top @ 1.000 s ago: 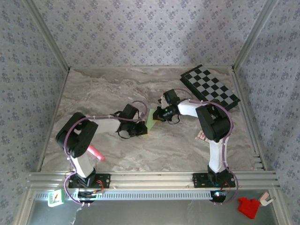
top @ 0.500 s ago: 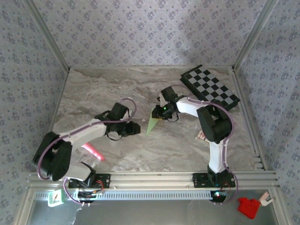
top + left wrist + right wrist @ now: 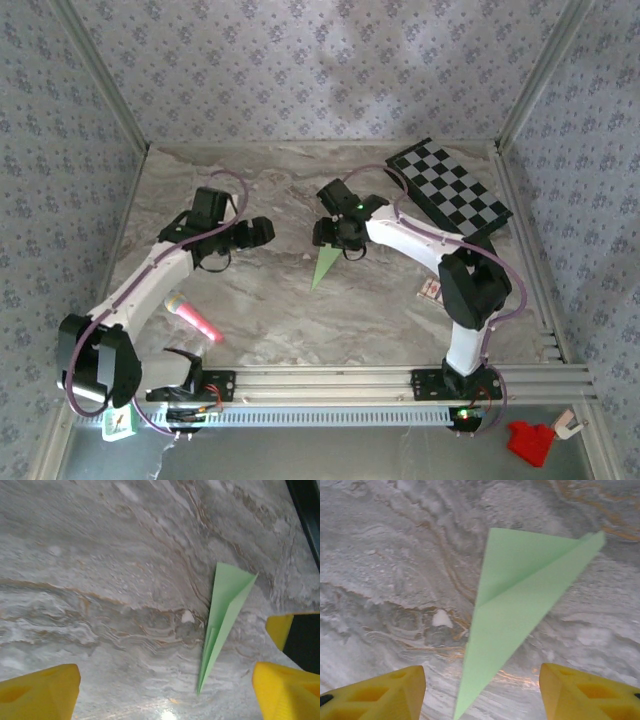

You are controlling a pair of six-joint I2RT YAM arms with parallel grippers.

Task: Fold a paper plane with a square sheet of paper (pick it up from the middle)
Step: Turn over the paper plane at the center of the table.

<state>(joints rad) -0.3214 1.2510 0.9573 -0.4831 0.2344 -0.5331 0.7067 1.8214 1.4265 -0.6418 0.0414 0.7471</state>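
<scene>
The paper plane (image 3: 323,266) now lies loose on the table (image 3: 240,310). The left gripper (image 3: 262,231), jaws spread, is now well away to its left. The right gripper (image 3: 333,240) has let go too.

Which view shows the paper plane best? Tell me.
Right wrist: the paper plane lies large there, its centre crease and folded layers plain. Left wrist shows it whole but smaller; top external gives a small green sliver.

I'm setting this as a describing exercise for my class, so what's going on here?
A folded pale green paper plane lies on the marble table, held by neither arm. The right gripper hovers open just over its wide tail end; the left gripper, also open, sits off to the left, apart from it. A pink toy microphone and a chequered board lie aside.
</scene>
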